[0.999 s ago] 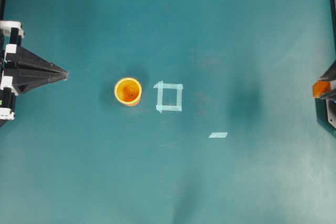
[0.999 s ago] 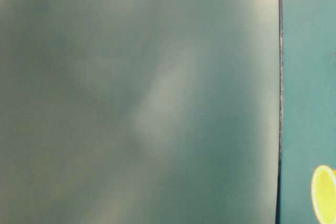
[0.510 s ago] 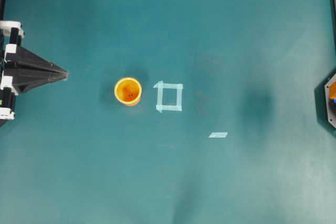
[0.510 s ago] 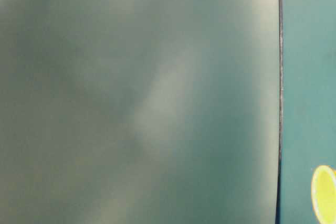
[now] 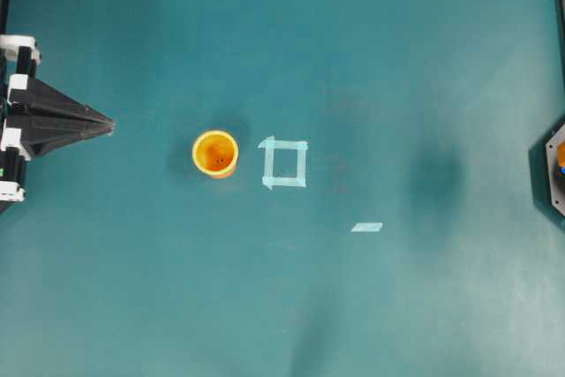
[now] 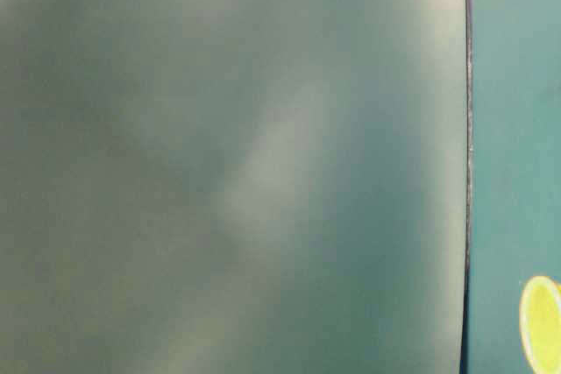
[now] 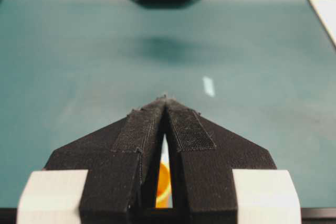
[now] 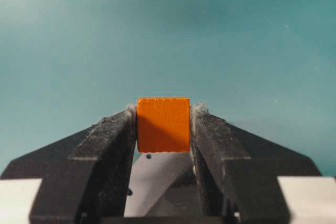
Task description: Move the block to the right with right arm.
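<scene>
Two black grippers framed the teal table, and the risk sat with the one carrying the load. At far left of the overhead view, the left arm's pointed black gripper lay clenched and idle, its felt-lined fingers pressed together at the tips. Near it stood the round yellow-orange plastic cup, just beside a square outline of pale blue tape, with a short strip of the same tape further right. At the far right edge, the right arm's black two-finger gripper pinched the small orange cube between its very tips, clear of the surface. That shallow purchase looked like the weak point: a jolt or quick swing could twist the block free and drop it early. Opening while high above the table would likely send it bouncing or tumbling off the edge.
</scene>
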Controlling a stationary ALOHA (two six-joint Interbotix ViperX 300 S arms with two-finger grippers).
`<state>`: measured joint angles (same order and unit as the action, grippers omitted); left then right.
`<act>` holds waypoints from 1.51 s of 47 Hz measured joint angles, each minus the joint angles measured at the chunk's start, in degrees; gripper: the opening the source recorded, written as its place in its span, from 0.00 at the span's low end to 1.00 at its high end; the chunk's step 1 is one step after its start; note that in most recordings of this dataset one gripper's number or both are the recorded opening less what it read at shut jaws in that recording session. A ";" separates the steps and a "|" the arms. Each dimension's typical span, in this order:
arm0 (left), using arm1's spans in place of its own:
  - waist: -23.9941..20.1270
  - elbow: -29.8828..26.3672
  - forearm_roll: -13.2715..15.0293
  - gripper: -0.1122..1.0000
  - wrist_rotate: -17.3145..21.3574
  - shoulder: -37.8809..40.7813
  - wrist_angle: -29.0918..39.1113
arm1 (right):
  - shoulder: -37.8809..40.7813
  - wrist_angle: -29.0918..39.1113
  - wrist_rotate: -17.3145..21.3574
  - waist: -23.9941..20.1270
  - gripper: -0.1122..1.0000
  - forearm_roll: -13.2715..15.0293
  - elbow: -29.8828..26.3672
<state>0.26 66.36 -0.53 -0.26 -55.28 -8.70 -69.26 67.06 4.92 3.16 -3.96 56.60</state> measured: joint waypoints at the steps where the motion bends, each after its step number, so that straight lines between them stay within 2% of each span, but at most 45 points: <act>1: 0.00 0.00 0.00 0.10 0.00 0.00 0.00 | 0.09 0.00 0.00 0.00 0.46 -0.09 0.00; 71: 0.00 0.09 0.00 0.10 0.00 0.00 0.00 | 0.00 -1.14 0.00 0.00 0.46 0.00 0.44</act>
<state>0.26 66.45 -0.53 -0.26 -55.28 -8.70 -69.26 65.92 4.92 3.16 -3.96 57.04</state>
